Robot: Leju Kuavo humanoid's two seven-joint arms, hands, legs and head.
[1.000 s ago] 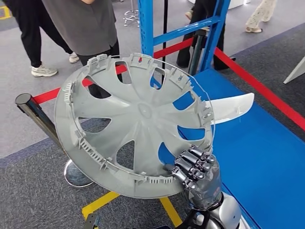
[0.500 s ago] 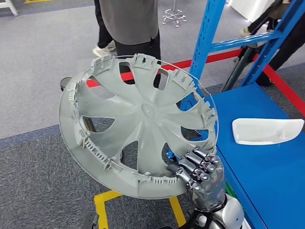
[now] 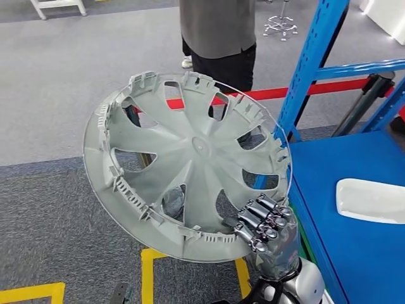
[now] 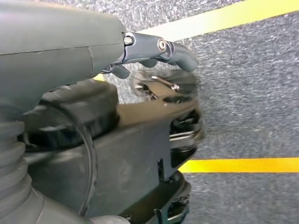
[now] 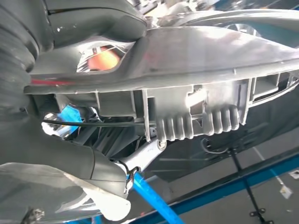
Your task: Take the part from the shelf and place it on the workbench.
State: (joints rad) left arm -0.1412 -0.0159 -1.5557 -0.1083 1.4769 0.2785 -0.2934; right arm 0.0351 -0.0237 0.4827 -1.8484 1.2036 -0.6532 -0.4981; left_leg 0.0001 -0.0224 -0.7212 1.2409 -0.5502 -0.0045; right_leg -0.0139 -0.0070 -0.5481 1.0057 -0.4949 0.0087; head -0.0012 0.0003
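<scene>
The right hand [image 3: 265, 231] grips the grey wheel cover [image 3: 191, 158] by its lower rim, fingers [image 3: 260, 215] curled over the edge, holding it tilted in the air above the carpet beside the blue shelf [image 3: 362, 253]. The left hand [image 4: 155, 49] hangs over the floor holding nothing, one dark finger stretched out; how far it is opened cannot be told.

One grey wheel cover [image 3: 191, 158], one white part [image 3: 373, 199], one blue shelf [image 3: 310, 69], one person [image 3: 217, 31]

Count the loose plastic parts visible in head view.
2: the grey wheel cover held by the right hand, and a white part on the blue shelf. Others may be out of frame.
</scene>
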